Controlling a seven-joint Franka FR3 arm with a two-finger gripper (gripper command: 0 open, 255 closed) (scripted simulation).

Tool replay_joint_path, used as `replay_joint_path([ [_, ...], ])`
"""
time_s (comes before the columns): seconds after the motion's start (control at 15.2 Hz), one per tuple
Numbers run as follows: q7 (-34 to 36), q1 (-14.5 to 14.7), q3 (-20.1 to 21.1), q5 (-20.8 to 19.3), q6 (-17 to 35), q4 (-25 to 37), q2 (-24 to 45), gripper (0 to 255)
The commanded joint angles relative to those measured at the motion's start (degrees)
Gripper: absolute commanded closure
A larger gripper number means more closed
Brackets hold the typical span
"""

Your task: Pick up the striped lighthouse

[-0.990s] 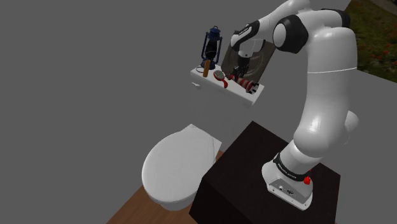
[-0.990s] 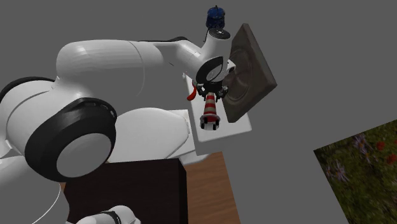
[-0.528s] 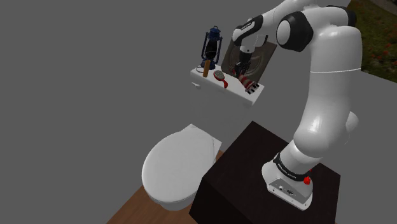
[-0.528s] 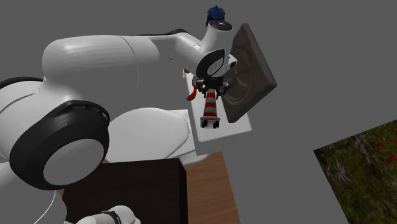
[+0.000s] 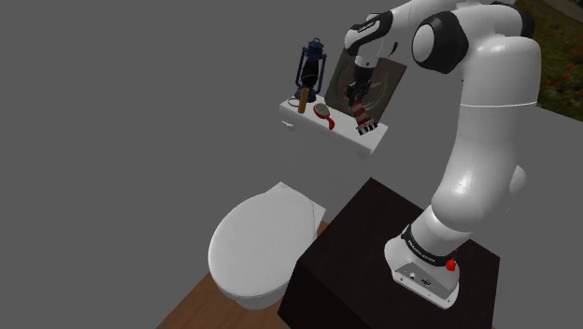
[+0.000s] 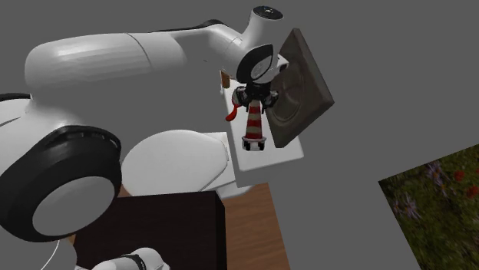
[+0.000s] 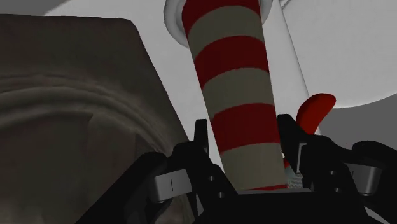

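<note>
Along the white toilet tank lid, from the shoulder view's left, you see a dark blue lantern, a red brush, then the red-and-beige striped lighthouse, tilted, its top pinched between the jaws, just beside a brown panel.

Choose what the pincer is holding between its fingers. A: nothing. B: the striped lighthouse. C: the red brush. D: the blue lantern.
B: in the wrist view the pincer has its two black fingers pressed against both sides of the red-and-cream striped lighthouse.
</note>
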Motion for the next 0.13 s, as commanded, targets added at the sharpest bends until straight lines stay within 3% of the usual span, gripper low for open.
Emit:
replay_joint_path([
  [0.0,-0.1,-0.1,-0.2,-0.2,-0.8,0.4,-0.5,255],
  [0.07,-0.1,-0.1,-0.2,-0.2,-0.8,0.4,-0.5,255],
])
